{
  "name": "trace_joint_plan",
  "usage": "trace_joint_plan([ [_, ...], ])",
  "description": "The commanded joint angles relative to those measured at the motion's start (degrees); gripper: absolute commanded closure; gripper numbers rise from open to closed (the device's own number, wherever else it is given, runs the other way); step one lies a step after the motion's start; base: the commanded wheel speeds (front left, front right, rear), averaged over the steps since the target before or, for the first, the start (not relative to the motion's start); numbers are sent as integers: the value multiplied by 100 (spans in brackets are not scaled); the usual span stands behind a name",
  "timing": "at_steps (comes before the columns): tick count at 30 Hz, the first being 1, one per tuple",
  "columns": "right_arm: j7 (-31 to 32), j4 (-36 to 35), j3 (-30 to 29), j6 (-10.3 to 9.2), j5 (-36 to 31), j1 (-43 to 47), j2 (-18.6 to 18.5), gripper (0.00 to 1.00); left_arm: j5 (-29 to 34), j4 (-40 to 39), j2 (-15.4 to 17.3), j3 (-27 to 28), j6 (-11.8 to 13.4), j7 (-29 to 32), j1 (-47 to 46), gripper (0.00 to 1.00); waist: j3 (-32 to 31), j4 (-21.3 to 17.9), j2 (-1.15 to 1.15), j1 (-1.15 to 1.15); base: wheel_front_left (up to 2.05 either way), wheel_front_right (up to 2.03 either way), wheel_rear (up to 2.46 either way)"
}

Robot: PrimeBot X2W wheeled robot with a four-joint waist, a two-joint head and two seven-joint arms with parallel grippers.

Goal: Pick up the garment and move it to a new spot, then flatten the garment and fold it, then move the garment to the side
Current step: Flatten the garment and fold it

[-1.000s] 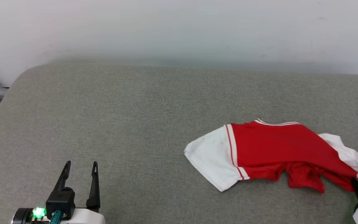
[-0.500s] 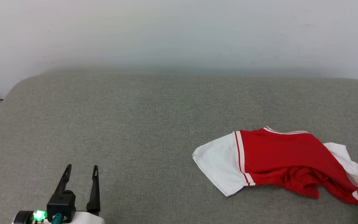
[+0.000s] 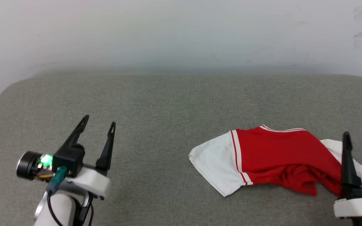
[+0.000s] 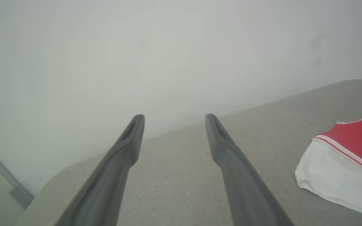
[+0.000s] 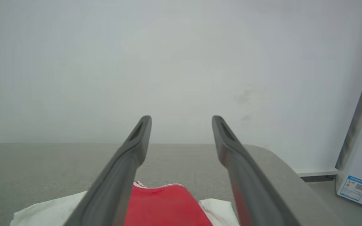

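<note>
The garment (image 3: 278, 157), red with white sleeves and striped trim, lies rumpled and roughly folded on the grey cushioned surface (image 3: 168, 110) at the right. No lettering shows on it. My right gripper (image 3: 361, 137) stands open above the garment's right end, nothing between its fingers; in the right wrist view the garment (image 5: 165, 205) lies below the open fingers (image 5: 137, 147). My left gripper (image 3: 98, 120) is open over bare surface far to the left. The left wrist view shows the garment's white sleeve (image 4: 335, 179) off to the right of the open left gripper (image 4: 172, 121).
A pale wall (image 3: 181, 31) runs behind the surface. The surface's rounded left corner (image 3: 8, 91) and right corner (image 5: 278, 157) drop off. A white appliance with a blue label (image 5: 355, 186) stands at the far right, a grey metal frame (image 4: 8, 185) at the far left.
The right gripper has let go of the garment's right end and risen, open, above it. The left gripper has lifted and moved forward. The camera has shifted slightly.
</note>
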Motion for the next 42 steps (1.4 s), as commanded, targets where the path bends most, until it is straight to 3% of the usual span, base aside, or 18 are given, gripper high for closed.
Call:
trace_joint_plan([
  [1,-6,-228,83,-4,-119,136,139,0,-109,63,76,-138,-105,158,-265,0,65,-34,0,0,0,0,0],
  [5,-9,-651,387,-5,-373,319,374,0,-524,186,337,-707,-232,774,-1008,0,207,-125,0,0,0,0,0],
  [13,-11,-673,675,-5,-510,276,505,0,-2589,207,1267,-2952,-238,2766,-2498,0,557,-381,0,0,0,0,0],
  [17,-11,-615,709,-5,-518,98,523,0,-3473,293,1503,-3790,-239,3703,-3271,0,761,-498,0,0,0,0,0],
  [21,-12,-552,757,-5,-580,-75,532,0,-4105,492,1488,-4553,-239,4465,-3904,0,956,-632,0,0,0,0,0],
  [27,-12,-469,864,-5,-618,-322,540,0,-4538,875,1465,-5590,-240,5225,-4655,0,1252,-856,0,0,0,0,0],
  [33,-12,-438,934,-6,-588,-524,539,0,-4763,1388,1348,-6303,-240,5336,-5120,0,1562,-1050,0,0,0,0,0],
  [42,-12,-384,979,-6,-545,-715,540,0,-4657,1677,1380,-6746,-240,5644,-5007,0,1831,-1202,0,0,0,0,0],
])
